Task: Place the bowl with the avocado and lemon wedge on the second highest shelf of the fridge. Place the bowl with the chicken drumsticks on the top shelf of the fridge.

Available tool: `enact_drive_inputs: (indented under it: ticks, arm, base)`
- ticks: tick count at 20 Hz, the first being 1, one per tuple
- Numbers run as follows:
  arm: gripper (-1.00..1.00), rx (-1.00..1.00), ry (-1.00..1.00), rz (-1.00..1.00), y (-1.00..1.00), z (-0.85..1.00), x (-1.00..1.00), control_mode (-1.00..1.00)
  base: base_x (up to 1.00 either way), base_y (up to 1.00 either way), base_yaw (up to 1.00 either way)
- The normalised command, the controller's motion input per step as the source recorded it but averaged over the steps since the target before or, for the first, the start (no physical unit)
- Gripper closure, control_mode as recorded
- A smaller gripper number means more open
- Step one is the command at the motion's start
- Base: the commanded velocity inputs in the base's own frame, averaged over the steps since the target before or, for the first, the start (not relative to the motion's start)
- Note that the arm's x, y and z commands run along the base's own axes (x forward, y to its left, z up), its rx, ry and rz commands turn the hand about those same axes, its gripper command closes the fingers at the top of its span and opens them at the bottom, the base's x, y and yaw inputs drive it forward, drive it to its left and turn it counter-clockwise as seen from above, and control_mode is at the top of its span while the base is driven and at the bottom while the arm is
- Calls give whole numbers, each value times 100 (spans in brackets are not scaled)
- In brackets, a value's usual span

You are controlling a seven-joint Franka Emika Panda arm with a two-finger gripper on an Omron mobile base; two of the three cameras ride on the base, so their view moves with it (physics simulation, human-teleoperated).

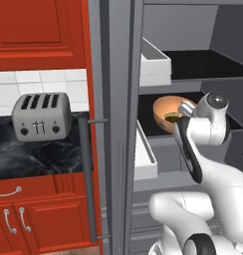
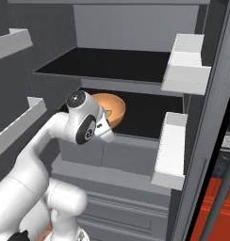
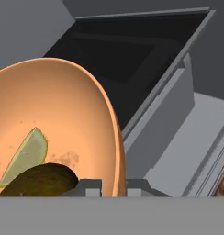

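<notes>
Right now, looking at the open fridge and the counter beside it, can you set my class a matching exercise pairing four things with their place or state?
Things:
1. round orange-tan bowl
2. silver four-slot toaster
3. pale yellow lemon wedge
4. long grey bar handle

Places or states:
A. standing on the dark marble counter
B. lying inside the bowl beside the dark green avocado
C. running upright along the fridge door's edge
D. held at its rim by the fingers, at the second-highest black shelf

Pairs: 1-D, 2-A, 3-B, 4-C
</notes>
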Motion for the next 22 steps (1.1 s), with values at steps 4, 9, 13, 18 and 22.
enact_drive_inputs:
  ticks: [4, 9, 13, 18, 22]
  arm:
    - [100, 0, 0, 0, -12, -26, 56, -100]
    - [100, -1, 0, 0, -7, -32, 60, -100]
    - [100, -2, 0, 0, -3, -26, 63, -100]
    - [-100, -1, 1, 0, -2, -6, 48, -100]
    - [-100, 0, 0, 0, 8, 26, -25, -100]
  base:
    - [0, 0, 0]
    - [0, 0, 0]
    - [0, 0, 0]
    - [0, 0, 0]
    - [0, 0, 0]
